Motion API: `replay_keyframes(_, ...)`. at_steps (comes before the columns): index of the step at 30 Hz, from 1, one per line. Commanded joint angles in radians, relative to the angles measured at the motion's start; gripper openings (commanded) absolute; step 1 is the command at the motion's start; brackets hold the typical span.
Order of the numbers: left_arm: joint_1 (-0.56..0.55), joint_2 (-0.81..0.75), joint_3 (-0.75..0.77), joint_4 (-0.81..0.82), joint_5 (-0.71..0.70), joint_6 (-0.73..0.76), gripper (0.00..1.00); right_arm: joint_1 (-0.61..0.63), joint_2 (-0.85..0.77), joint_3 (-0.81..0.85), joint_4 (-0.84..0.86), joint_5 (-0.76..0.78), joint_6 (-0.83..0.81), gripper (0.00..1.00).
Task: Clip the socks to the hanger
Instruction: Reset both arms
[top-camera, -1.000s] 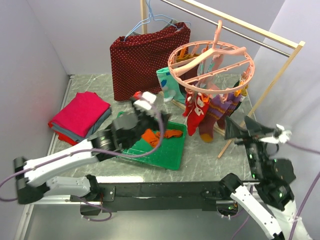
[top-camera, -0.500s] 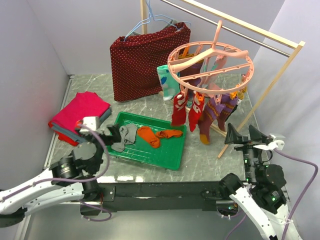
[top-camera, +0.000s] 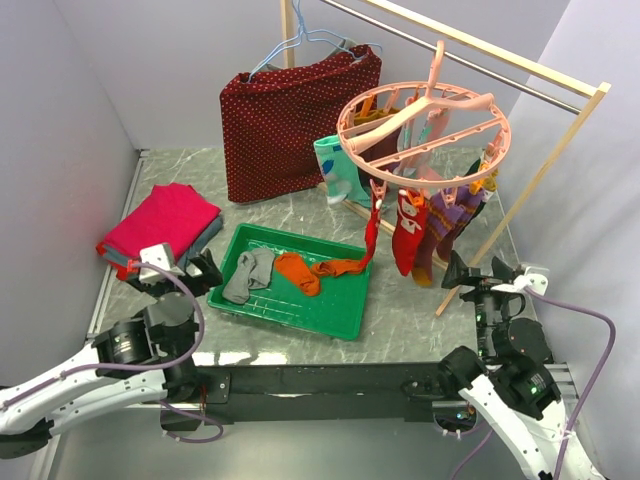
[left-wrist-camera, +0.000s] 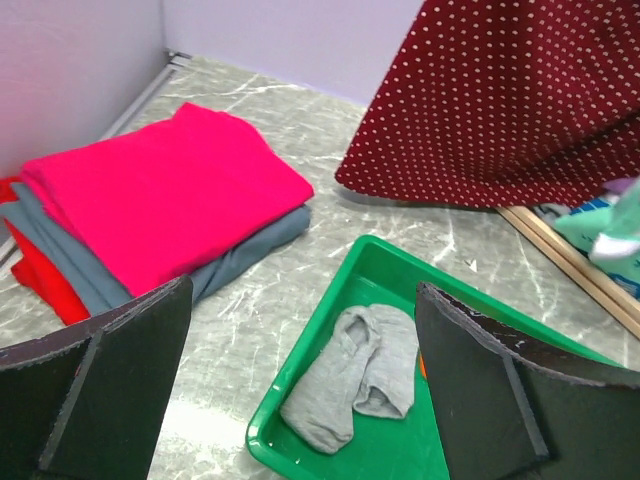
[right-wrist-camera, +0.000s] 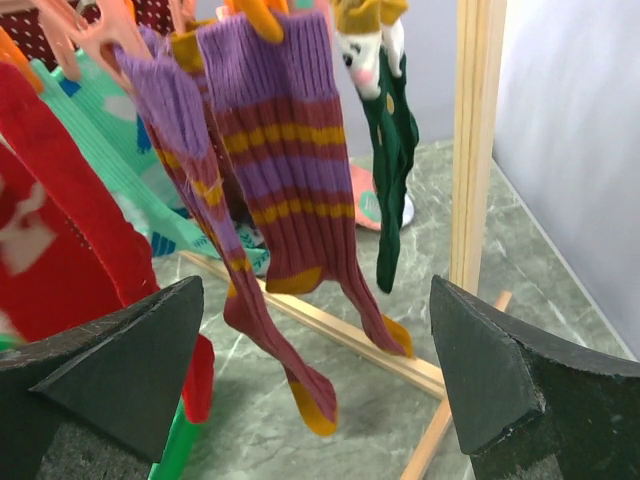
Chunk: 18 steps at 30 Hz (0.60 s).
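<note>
From above, the salmon-pink round plastic hanger (top-camera: 342, 128) hangs over the right rear of the marbled grey surface (top-camera: 410, 310). Red, purple-striped and green socks are pegged beneath its ring. Loose ones lie in the shallow green plastic tray (top-camera: 340, 328): a crumpled grey knit sock (top-camera: 245, 275) and two orange socks (top-camera: 305, 272). The left gripper (top-camera: 178, 270) hovers well up by the tray's near-left corner, spread wide and holding nothing. The right gripper (top-camera: 477, 272) hovers to the right of the hanger, equally wide and empty.

In the left wrist view, the left gripper (left-wrist-camera: 300, 290) frames the grey knit sock (left-wrist-camera: 360, 370), which lies limp and doubled on itself just inside the tray's glossy rim (left-wrist-camera: 302, 345). I judge this the sock to fetch next. It is best to descend past the rim, pinch near one end rather than the bulky fold, and lift straight up so the cloth clears the wall. The folded pink cloth (left-wrist-camera: 160, 190) and the dark-red white-dotted cloth (left-wrist-camera: 500, 100) lie beyond and should be avoided.

In the right wrist view, the right gripper (right-wrist-camera: 315, 290) faces ribbed purple-and-orange striped socks (right-wrist-camera: 280, 150). A dark green sock with yellow dots (right-wrist-camera: 395, 150) hangs beside a pale wooden post (right-wrist-camera: 475, 150). The hanger hangs free and will probably swing, so steady a springy peg before feeding a soft cuff deep into it. Which pegs are vacant I cannot tell.
</note>
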Motion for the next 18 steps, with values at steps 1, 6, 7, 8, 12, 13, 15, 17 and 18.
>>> replay_keyframes(1, -0.004, 0.061, 0.006, -0.002, -0.065, -0.049, 0.97, -0.004, -0.294, -0.014, 0.011, 0.028, 0.018, 1.0)
replay_keyframes(6, -0.004, 0.115, 0.036, -0.116, -0.102, -0.166, 0.96, -0.002, -0.294, -0.015, 0.002, 0.031, 0.02, 1.0)
replay_keyframes(7, -0.004, 0.119, 0.039, -0.129, -0.105, -0.18, 0.96, -0.002, -0.294, -0.017, -0.001, 0.031, 0.022, 1.0)
replay_keyframes(8, -0.004, 0.123, 0.044, -0.139, -0.108, -0.191, 0.96, -0.002, -0.294, -0.017, -0.004, 0.031, 0.028, 1.0)
replay_keyframes(12, -0.004, 0.132, 0.041, -0.122, -0.107, -0.18, 0.96, -0.002, -0.295, -0.017, -0.01, 0.028, 0.04, 1.0)
replay_keyframes(13, -0.004, 0.13, 0.038, -0.113, -0.105, -0.169, 0.97, -0.002, -0.295, -0.017, -0.012, 0.026, 0.04, 1.0)
replay_keyframes(15, -0.004, 0.127, 0.027, -0.072, -0.102, -0.13, 0.97, -0.002, -0.295, -0.02, -0.01, 0.028, 0.038, 1.0)
replay_keyframes(17, -0.004, 0.123, 0.02, -0.05, -0.096, -0.106, 0.96, -0.002, -0.294, -0.021, -0.006, 0.029, 0.035, 1.0)
replay_keyframes(18, -0.006, 0.118, 0.017, -0.044, -0.092, -0.097, 0.96, -0.002, -0.295, -0.024, -0.004, 0.031, 0.035, 1.0)
